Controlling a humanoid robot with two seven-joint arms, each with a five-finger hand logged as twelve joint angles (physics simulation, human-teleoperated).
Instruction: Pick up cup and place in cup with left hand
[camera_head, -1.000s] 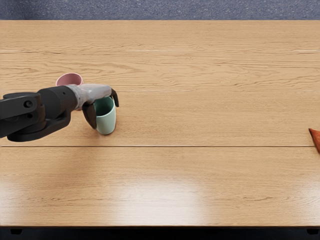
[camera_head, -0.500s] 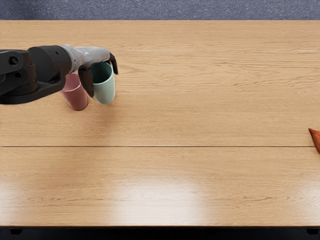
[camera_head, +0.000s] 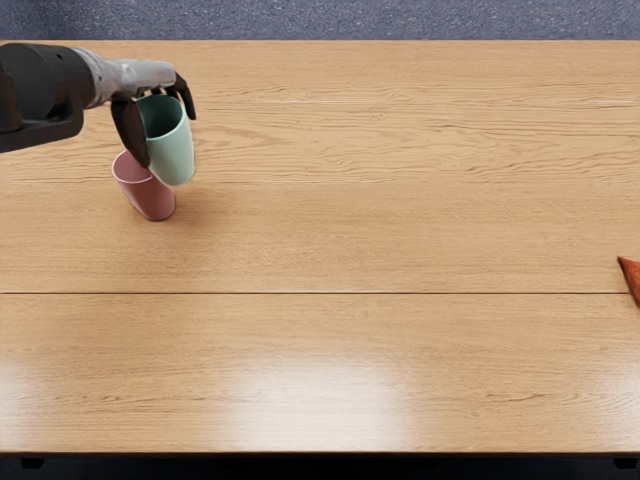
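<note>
Carried left, the mint-green cup (camera_head: 172, 157), grasped by the left hand (camera_head: 150, 77), nears the pink cup (camera_head: 150, 197); centering, then lowering, should follow.

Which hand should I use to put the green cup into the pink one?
The left hand, I'd judge: it already grasps the green cup, right beside the pink cup. The right hand is out of view.
</note>
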